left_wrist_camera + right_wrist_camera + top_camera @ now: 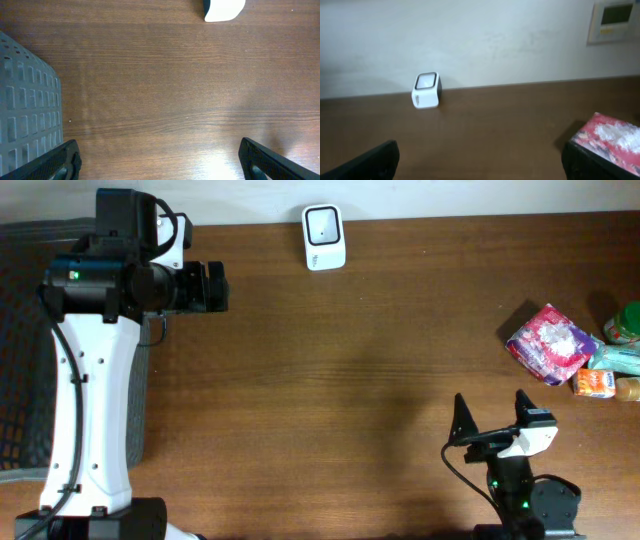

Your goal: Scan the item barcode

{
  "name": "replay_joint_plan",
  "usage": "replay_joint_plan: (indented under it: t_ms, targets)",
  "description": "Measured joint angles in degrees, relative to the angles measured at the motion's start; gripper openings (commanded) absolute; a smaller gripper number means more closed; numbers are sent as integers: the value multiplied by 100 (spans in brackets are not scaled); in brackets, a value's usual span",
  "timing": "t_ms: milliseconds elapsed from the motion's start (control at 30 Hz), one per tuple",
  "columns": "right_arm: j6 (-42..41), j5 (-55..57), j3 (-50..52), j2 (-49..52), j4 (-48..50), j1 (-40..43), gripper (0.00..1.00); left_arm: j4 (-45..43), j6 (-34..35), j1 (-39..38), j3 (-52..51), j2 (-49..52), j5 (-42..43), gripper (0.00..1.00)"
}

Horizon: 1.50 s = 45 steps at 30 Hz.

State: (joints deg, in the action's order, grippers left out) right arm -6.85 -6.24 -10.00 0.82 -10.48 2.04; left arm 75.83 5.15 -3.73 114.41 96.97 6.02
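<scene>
A white barcode scanner [324,237] with a dark window stands at the table's far edge; it also shows as the scanner [426,90] in the right wrist view and, cut by the top edge, as the scanner [224,9] in the left wrist view. A pink and red packet [548,343] lies at the right with other small items; the same packet [610,137] shows beside my right fingers. My left gripper [218,287] hangs open over bare wood at the far left, with nothing between its fingers [60,162]. My right gripper [492,418] stands open near the front edge, empty.
A grey mesh basket [20,350] stands at the left edge, its corner also seen as the basket [27,115]. A green item [625,323], a teal pack [615,358] and an orange pack [594,383] lie by the packet. A wall panel [615,20] hangs behind.
</scene>
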Motion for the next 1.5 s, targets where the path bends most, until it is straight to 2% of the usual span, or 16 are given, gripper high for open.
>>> replay_joint_plan:
  t_ms: [133,233,367,467,633,833,1500]
  targets:
    - [20,42,636,-4,846,-186,99,0,-2,0,0,0,-2,99]
    - [42,79,881,-2,1123,-195,99,-2,-2,0,0,0,-2,99]
    - [61,267,909,-4,1069,-199,99,0,-2,0,0,0,-2,99]
    - [61,372,920,-13,616,-199,99,0,-2,0,0,0,-2,99]
    - [105,474,920,-13,603,-203,99,-2,0,0,0,0,-2,99]
    - [686,479,920,-13,601,-203,99,-2,-2,0,0,0,-2,99]
    - [575,479,920,-13,603,-203,99,-2,-2,0,0,0,-2,99]
